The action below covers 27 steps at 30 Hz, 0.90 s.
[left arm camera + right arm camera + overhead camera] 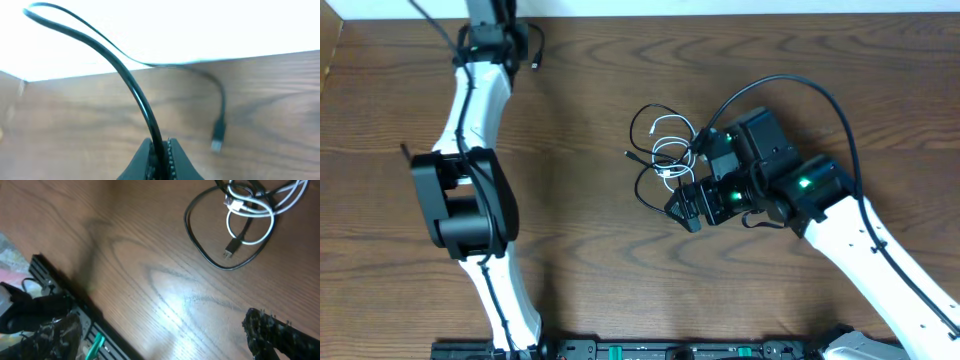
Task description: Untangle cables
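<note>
The left claw [159, 150] is pinched fully closed on a black cable [132, 82], which rises from between the jaws, arches up in a loop and comes down again to its plug end [217, 139]; whether that plug touches the wooden surface [580, 250] I cannot tell. From overhead, this claw is close to the far edge of the surface, toward the far left corner, with the plug just beside it. The other cables [665, 150] lie loosely tangled near the middle of the surface, somewhat toward the right edge: a white cable [250, 217] coiled in small loops, and a second black cable [207, 255] curving in a wider loop around and under it, with a small plug [231, 249] lying inside that loop. The right claw [698, 188] is spread wide and has hold of nothing; it sits just beside the tangle on the side toward the near edge, and both fingers show in its own wrist view.
</note>
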Each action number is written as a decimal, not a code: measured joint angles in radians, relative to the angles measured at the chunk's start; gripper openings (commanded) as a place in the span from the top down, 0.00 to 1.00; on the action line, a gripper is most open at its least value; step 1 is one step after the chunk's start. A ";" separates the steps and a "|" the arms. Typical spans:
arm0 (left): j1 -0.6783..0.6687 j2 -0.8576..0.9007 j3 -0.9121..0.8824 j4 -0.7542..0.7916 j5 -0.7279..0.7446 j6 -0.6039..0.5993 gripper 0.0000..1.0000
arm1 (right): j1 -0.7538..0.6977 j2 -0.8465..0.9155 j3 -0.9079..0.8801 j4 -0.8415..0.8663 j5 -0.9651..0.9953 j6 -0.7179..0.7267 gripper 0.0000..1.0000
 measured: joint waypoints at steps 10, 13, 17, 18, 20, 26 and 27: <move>-0.029 0.087 0.000 -0.201 -0.017 0.040 0.03 | 0.000 0.002 -0.043 0.050 -0.004 0.040 0.01; 0.016 0.121 -0.008 -0.248 -0.018 -0.015 0.03 | 0.000 0.002 -0.043 0.048 -0.009 0.042 0.01; 0.088 0.114 -0.015 -0.287 -0.021 -0.124 0.03 | 0.000 0.002 -0.043 0.049 -0.013 0.043 0.01; 0.101 0.111 -0.015 -0.290 -0.021 -0.149 0.03 | 0.000 0.002 -0.043 0.049 -0.014 0.043 0.01; 0.127 0.099 -0.015 -0.293 -0.021 -0.208 0.03 | 0.000 0.002 -0.043 0.049 -0.016 0.043 0.01; 0.194 0.007 -0.015 -0.320 -0.020 -0.493 0.03 | 0.000 0.002 -0.043 0.050 -0.016 0.043 0.01; 0.210 -0.011 -0.014 -0.338 -0.021 -0.552 0.03 | 0.000 0.002 -0.043 0.050 -0.016 0.043 0.01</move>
